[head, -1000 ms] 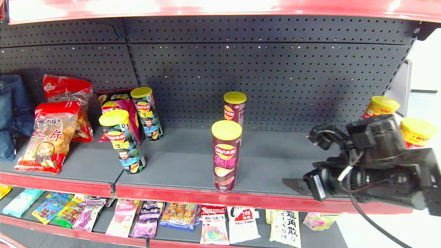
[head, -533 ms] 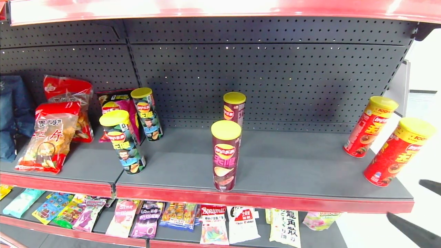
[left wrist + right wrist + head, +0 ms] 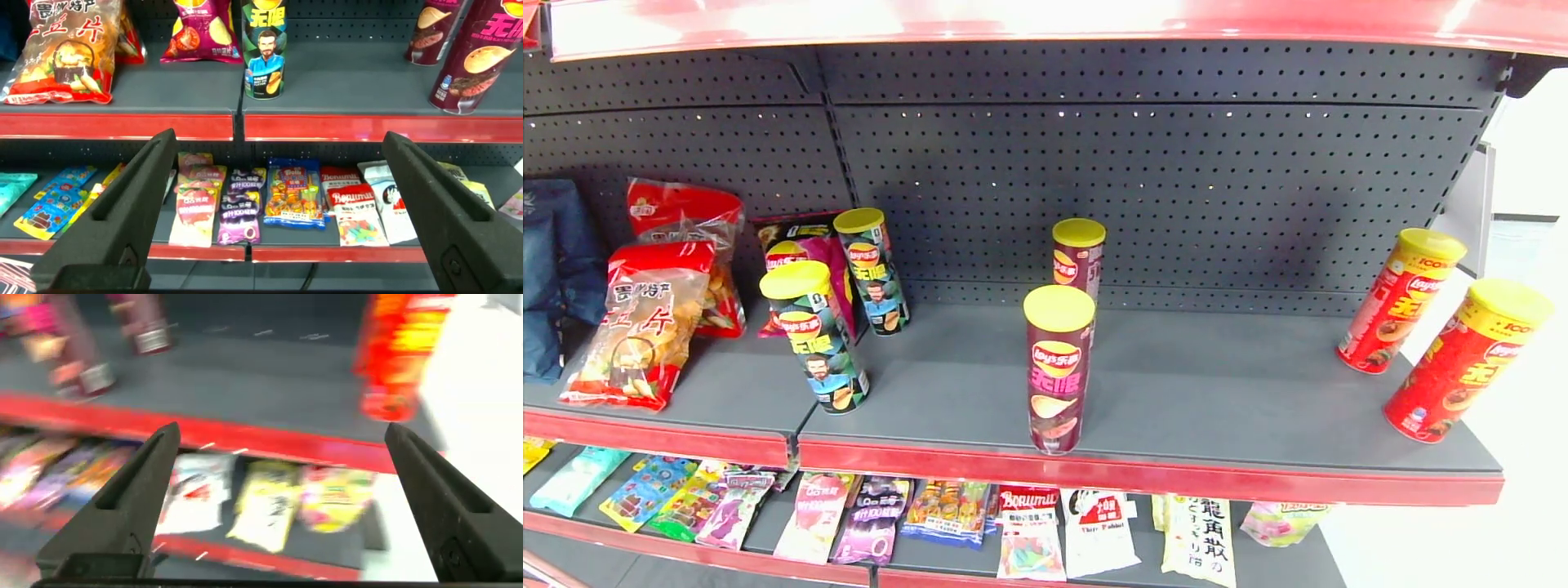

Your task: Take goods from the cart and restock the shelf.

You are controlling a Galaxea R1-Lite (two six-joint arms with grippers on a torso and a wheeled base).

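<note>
Watching nearby, I saw the left gripper (image 3: 279,137) and right gripper (image 3: 283,429) both spread wide, holding nothing, facing the shelf (image 3: 1143,478). The red chip cans (image 3: 1401,300) standing at its right end looked light, stiff, slick and tippy; I'd pinch mid-body.

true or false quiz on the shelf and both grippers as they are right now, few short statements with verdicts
1. The rear red can and the front red can stand at the right end of the shelf. True.
2. The front maroon can lies on its side. False: it stands upright near the shelf's front edge.
3. The left gripper is open and empty. True.
4. The right gripper is shut on a red can. False: it is open and holds nothing.
</note>
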